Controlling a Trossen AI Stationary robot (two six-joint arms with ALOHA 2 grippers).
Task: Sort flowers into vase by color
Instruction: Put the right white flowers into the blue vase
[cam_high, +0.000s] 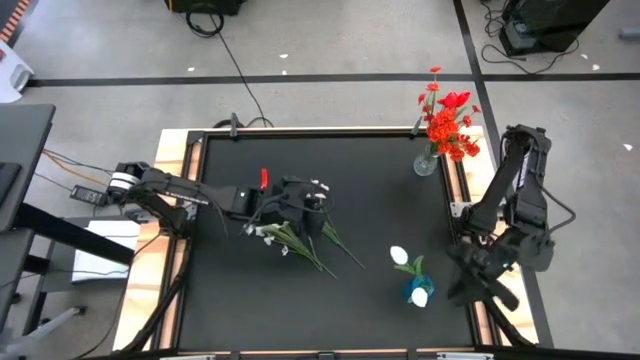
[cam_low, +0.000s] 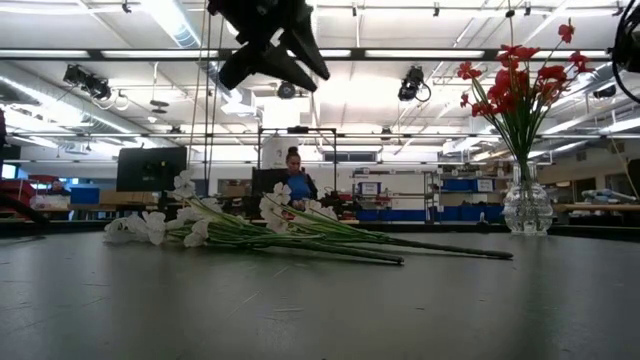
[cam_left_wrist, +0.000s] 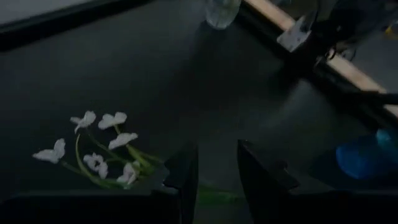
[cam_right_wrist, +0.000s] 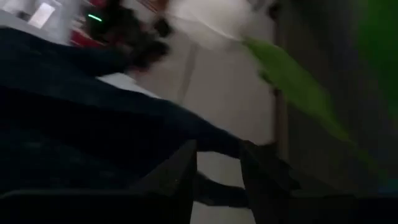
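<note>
— Red artificial blooms (cam_high: 449, 122) on thin green stalks stand upright in a clear glass vase (cam_high: 426, 163) at the black table's (cam_high: 380, 210) far right corner.

— And the white ones?

— A loose bunch of white flowers with long green stems (cam_high: 292, 238) lies flat near the middle; white blooms with green leaves sit in a blue vase (cam_high: 419, 293) close to the right edge.

— Grippers?

— The left gripper (cam_left_wrist: 216, 167) hovers over the white bunch, fingers apart, holding nothing. The right gripper (cam_right_wrist: 217, 167) is out beside the right edge next to the blue vase, fingers parted a little and empty, a green leaf (cam_right_wrist: 292, 87) ahead of it.
</note>
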